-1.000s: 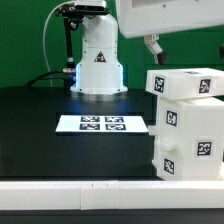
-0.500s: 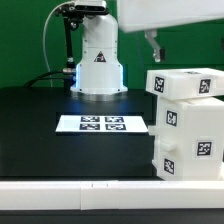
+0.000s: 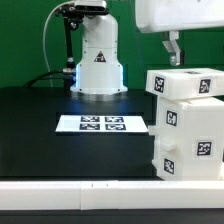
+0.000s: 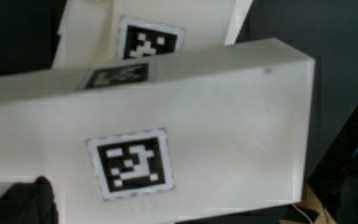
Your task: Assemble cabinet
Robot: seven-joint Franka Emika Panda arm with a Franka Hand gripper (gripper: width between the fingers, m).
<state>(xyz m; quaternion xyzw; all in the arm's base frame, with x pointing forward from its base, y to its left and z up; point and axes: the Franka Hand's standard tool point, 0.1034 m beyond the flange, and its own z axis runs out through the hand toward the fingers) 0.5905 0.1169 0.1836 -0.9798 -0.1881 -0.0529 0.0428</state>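
The gripper [image 3: 172, 52] hangs spread wide just above the cabinet's [image 3: 185, 125] top edge, touching nothing.

The exterior view looks low and level across the black table [image 3: 40, 140] toward the robot base [image 3: 97, 65], with the marker board [image 3: 103, 124] mid-frame. The wrist view looks down from close above the tagged white cabinet [image 4: 176, 120], which both views share [image 3: 185, 125].
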